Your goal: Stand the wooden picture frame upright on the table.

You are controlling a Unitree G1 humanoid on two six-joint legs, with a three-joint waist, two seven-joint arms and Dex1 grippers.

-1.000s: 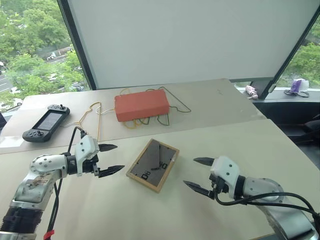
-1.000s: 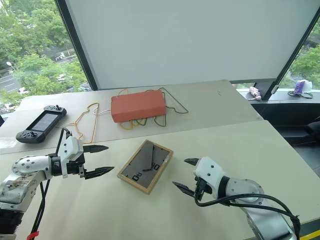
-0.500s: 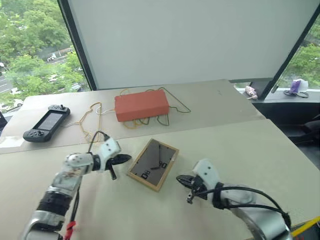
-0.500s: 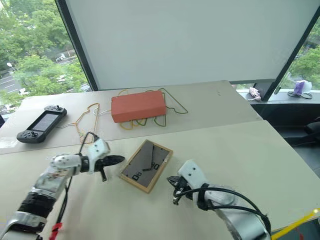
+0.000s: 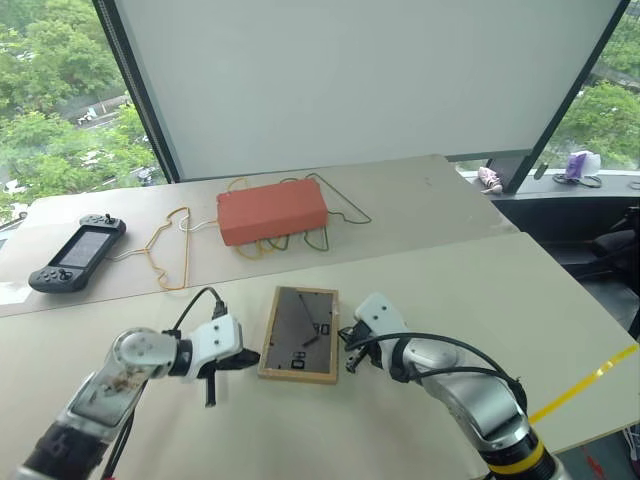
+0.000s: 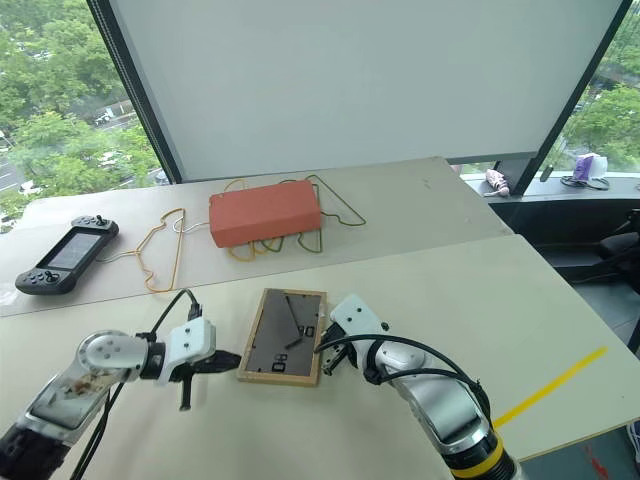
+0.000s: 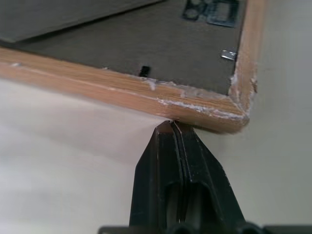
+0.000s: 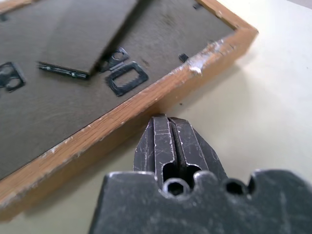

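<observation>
Both arms reach low over the surface; the left claw and right claw, each pinched closed, press opposite edges of the face-down wooden picture frame.

Closed fingers against wooden picture frame

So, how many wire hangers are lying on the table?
3, maybe more hidden. One orange hanger lies between the game console and the orange-red box; a green hanger and a yellow hanger lie partly under that box.
</observation>
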